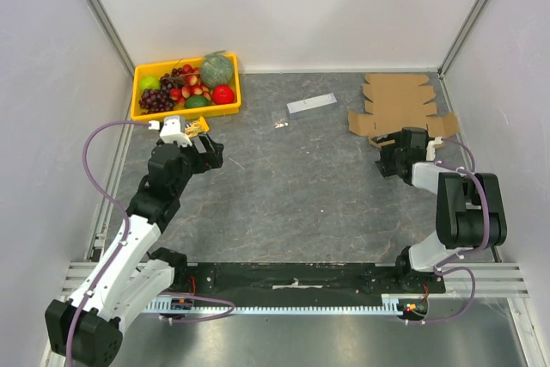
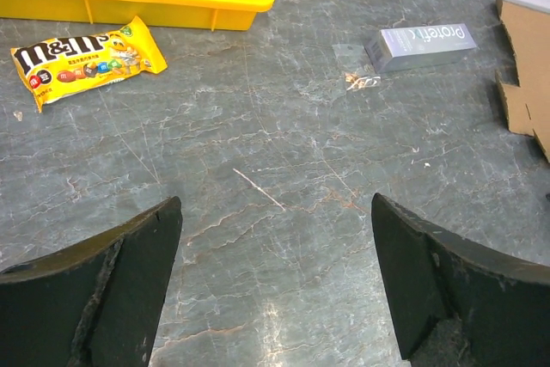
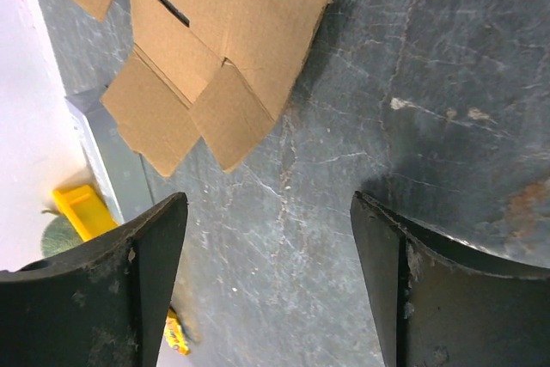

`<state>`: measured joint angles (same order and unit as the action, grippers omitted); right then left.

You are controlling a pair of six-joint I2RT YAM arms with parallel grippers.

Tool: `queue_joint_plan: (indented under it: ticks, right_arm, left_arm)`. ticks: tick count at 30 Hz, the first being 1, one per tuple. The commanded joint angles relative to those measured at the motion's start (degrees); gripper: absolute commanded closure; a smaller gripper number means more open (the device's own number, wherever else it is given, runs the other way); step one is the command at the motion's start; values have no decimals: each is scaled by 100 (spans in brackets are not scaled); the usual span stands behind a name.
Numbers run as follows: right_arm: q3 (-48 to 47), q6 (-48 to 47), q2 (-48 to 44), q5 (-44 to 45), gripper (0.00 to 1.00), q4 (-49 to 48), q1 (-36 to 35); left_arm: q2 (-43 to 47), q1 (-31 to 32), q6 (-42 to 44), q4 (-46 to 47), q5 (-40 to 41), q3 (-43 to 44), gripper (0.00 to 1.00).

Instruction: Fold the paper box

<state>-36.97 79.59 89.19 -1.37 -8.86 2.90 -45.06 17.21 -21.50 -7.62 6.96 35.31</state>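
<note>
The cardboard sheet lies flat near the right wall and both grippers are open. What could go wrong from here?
1. The paper box lies flat on the table, so the right gripper, open just short of its flaps, may push it instead of catching an edge.
2. If pushed, the sheet could jam against the right wall close beside it.
3. The left gripper is far across the table; reaching over, it might sweep the small grey box.

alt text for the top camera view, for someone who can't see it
A flat, unfolded paper box lies at the far right of a grey table, with the right gripper open beside its near edge. The left gripper, also open, hovers near a yellow tray of fruit at the far left.
</note>
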Motion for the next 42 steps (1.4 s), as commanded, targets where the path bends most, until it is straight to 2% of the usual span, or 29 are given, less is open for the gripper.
queue_joint_plan:
  ticks: [1, 13, 20, 34, 42]
  right_arm:
    - [102, 741, 309, 14, 16, -352, -35]
    - [-21, 1708, 846, 101, 25, -564, -255]
    - [41, 2121, 846, 558, 33, -520, -421]
    - [138, 2640, 1171, 796, 36, -1047, -413]
    - [190, 2746, 1013, 1050, 36, -924, -351]
  left_arm:
    - [6, 2, -144, 111, -160, 81, 5]
    - [-21, 2, -118, 129, -292, 46, 7]
    - [6, 1, -109, 129, -327, 29, 8]
    - [6, 10, -109, 138, -397, 28, 9]
    - [-12, 10, -109, 173, -415, 11, 9]
